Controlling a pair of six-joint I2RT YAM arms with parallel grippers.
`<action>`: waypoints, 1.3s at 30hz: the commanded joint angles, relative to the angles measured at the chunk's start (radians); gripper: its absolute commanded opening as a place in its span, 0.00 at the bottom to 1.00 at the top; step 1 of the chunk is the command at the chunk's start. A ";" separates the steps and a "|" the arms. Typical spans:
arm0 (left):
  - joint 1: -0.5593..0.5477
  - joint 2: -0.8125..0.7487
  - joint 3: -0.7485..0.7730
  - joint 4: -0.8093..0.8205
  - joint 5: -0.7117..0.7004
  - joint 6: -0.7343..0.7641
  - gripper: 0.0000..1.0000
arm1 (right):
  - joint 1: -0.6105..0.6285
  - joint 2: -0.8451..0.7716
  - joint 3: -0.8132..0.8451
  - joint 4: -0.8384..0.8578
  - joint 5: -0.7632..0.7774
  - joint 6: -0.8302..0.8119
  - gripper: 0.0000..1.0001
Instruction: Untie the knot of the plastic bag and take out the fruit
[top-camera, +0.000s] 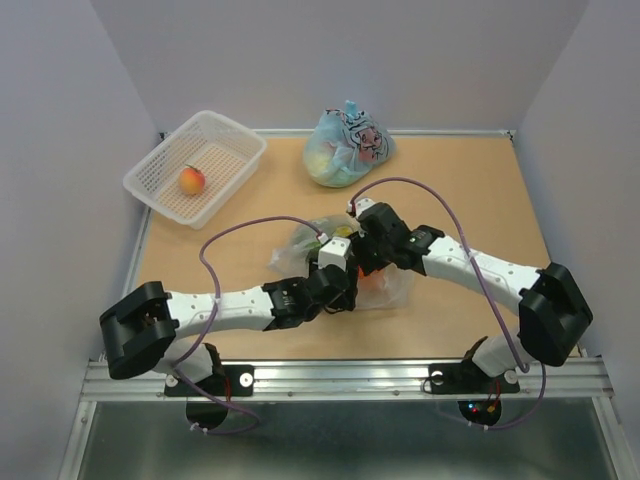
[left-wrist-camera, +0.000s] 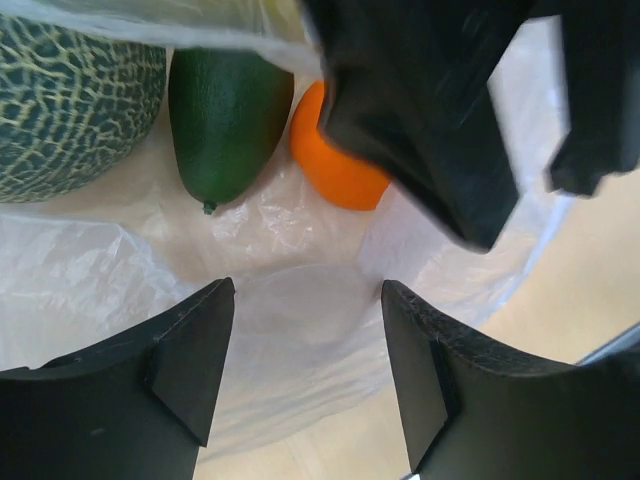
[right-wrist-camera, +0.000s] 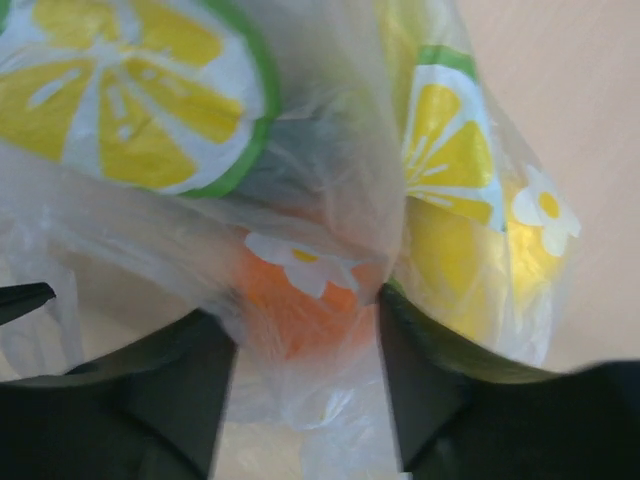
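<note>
The left gripper (left-wrist-camera: 308, 290) has its jaws well apart, clamping nothing. Slack film of the plastic bag (left-wrist-camera: 100, 270) lies between them, with the melon (left-wrist-camera: 70, 100), avocado (left-wrist-camera: 225, 120) and orange (left-wrist-camera: 335, 170) beyond their tips. The right gripper (right-wrist-camera: 305, 330) has bunched bag filling its gap; I cannot tell whether it pinches.

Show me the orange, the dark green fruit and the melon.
orange (left-wrist-camera: 330, 172): left wrist view, its visible lower part.
dark green fruit (left-wrist-camera: 225, 120): left wrist view, its middle.
melon (left-wrist-camera: 70, 100): left wrist view, its netted rind.
</note>
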 joint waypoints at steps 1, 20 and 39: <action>-0.009 0.050 -0.014 0.065 -0.025 0.017 0.68 | 0.001 -0.047 0.037 0.063 0.145 0.023 0.48; -0.082 0.093 -0.077 0.036 -0.011 0.002 0.64 | -0.053 -0.188 -0.028 0.061 0.378 0.151 0.05; -0.090 0.010 0.096 -0.017 -0.121 -0.053 0.86 | -0.053 -0.285 -0.005 -0.139 0.078 0.378 0.85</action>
